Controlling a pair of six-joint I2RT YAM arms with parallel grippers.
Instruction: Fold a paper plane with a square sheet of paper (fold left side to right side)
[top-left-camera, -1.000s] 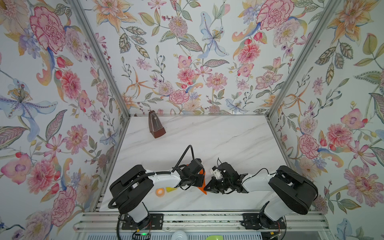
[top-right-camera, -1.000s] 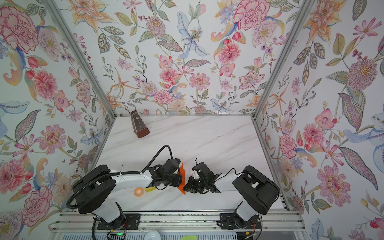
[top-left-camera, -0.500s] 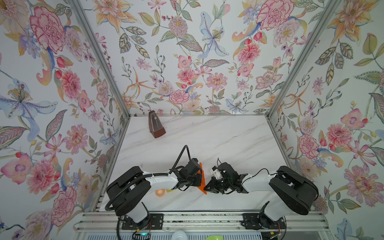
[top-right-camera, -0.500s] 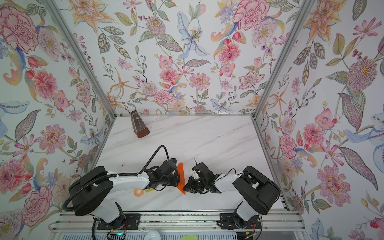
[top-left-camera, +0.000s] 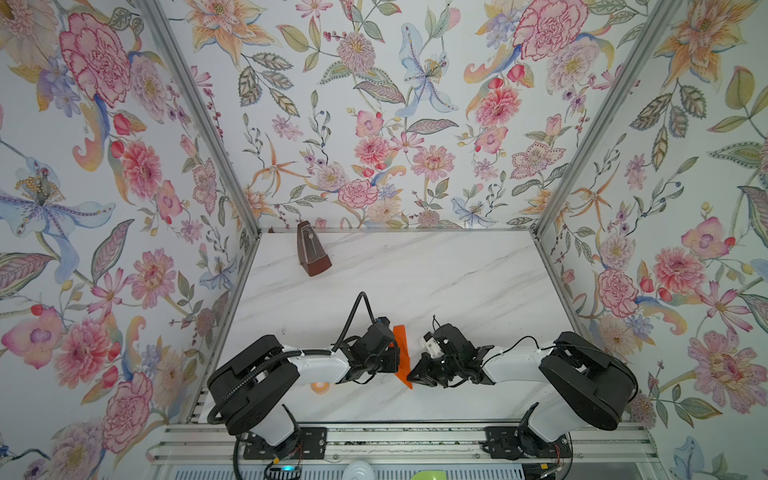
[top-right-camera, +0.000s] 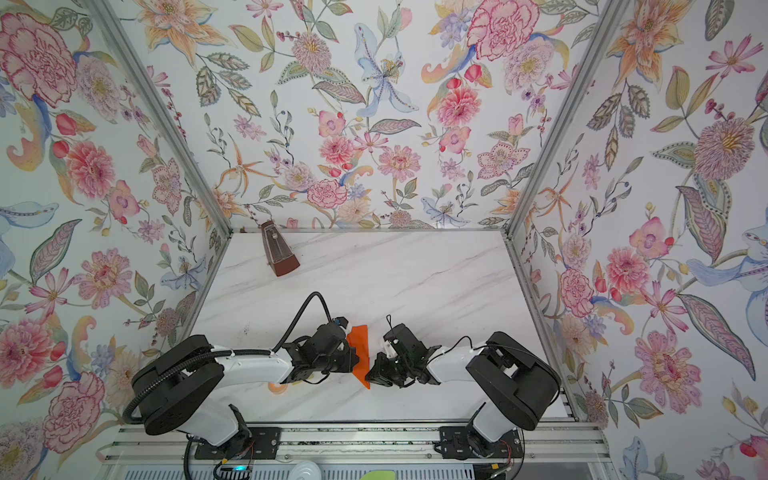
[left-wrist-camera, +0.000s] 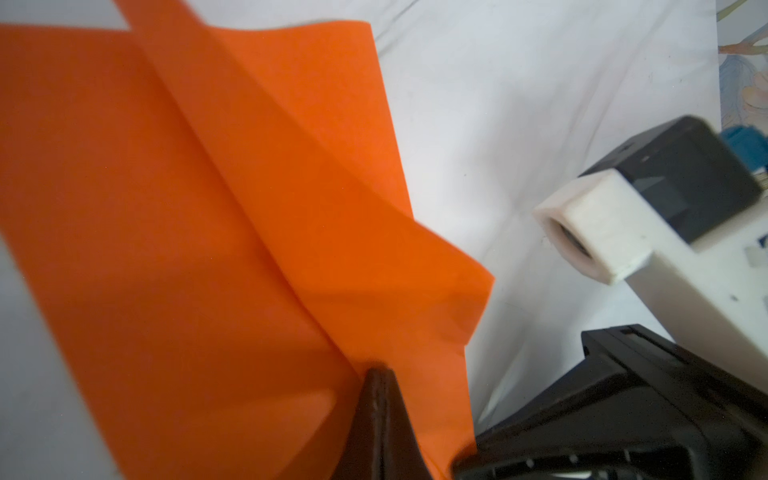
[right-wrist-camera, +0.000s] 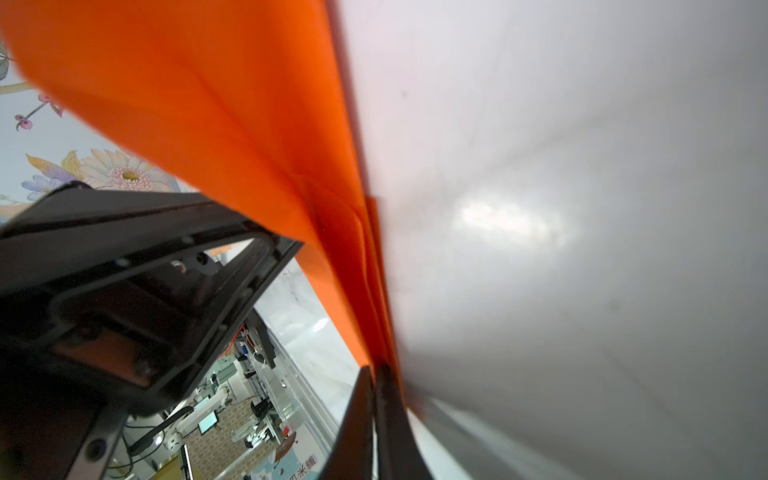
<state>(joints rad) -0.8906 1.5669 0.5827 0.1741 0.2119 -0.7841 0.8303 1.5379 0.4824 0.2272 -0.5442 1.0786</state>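
The square sheet of paper (top-left-camera: 401, 347) (top-right-camera: 360, 349) is bright orange and folded into a narrow pointed shape. It lies on the front middle of the table, between my two grippers. My left gripper (top-left-camera: 395, 363) (top-right-camera: 353, 362) is shut on it from the left; in the left wrist view its fingertips (left-wrist-camera: 380, 374) pinch a crease of the creased paper (left-wrist-camera: 208, 208). My right gripper (top-left-camera: 414, 374) (top-right-camera: 370, 375) meets the paper from the right. In the right wrist view its fingers (right-wrist-camera: 376, 372) stand almost together, with the paper's layered edge (right-wrist-camera: 232, 108) running into their tips.
A brown metronome (top-left-camera: 312, 255) (top-right-camera: 279, 254) stands at the back left of the marble table (top-left-camera: 457, 282). A small orange tape ring (top-left-camera: 320, 387) (top-right-camera: 276, 388) lies partly under my left arm. Flowered walls close in three sides; a metal rail (top-left-camera: 395, 436) runs along the front.
The left arm has shifted slightly, and the paper now shows as a longer strip between the grippers. The right arm has stayed in place.
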